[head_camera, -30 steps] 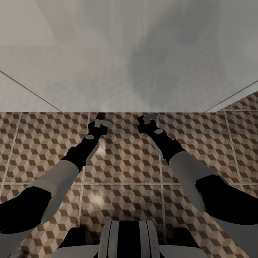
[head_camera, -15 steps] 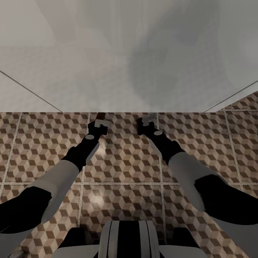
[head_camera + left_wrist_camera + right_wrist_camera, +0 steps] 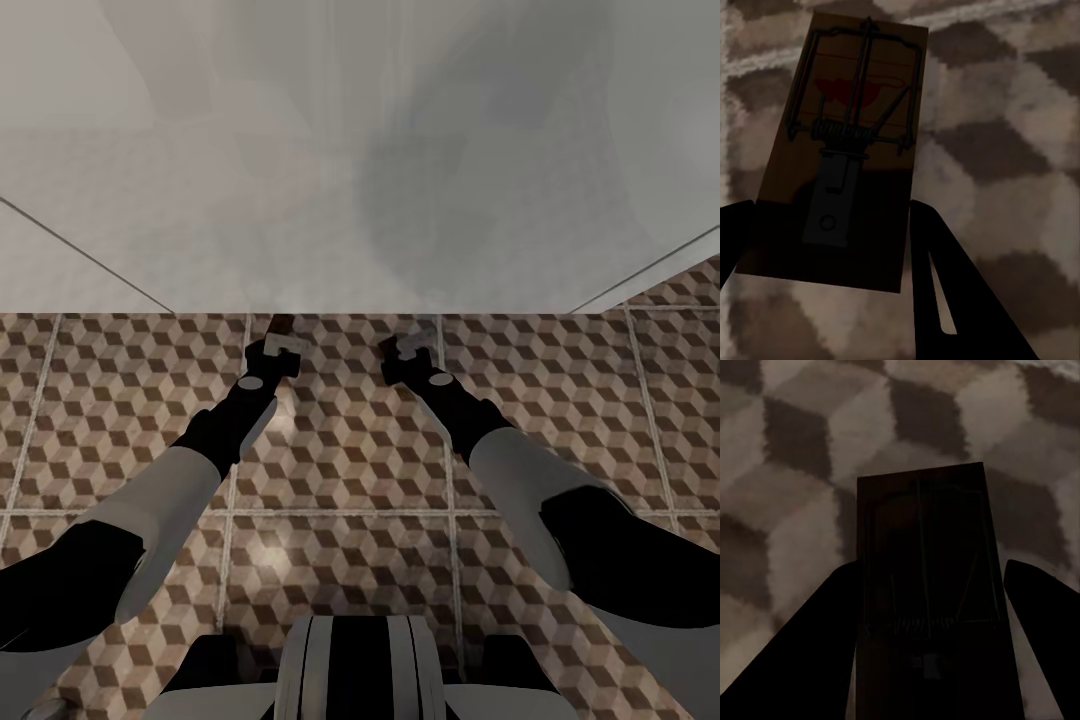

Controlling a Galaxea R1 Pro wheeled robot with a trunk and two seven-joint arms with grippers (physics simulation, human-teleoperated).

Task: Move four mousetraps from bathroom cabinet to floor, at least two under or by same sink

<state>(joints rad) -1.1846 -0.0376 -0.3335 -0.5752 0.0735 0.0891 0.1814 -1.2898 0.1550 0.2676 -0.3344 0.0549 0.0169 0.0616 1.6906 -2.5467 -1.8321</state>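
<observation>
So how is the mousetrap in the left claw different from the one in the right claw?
The tan wooden mousetrap in the left end effector is better lit, so its red mark and wire spring show clearly. The wooden mousetrap in the right end effector sits in deep shadow, almost black, with only faint wire lines and no red visible. Both are flat rectangular boards, each sitting between dark fingers, above the brown and cream cube-patterned floor tiles.

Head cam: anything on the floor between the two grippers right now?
No: head view shows bare cube-patterned floor tile between left gripper and right gripper, each holding a mousetrap.
</observation>
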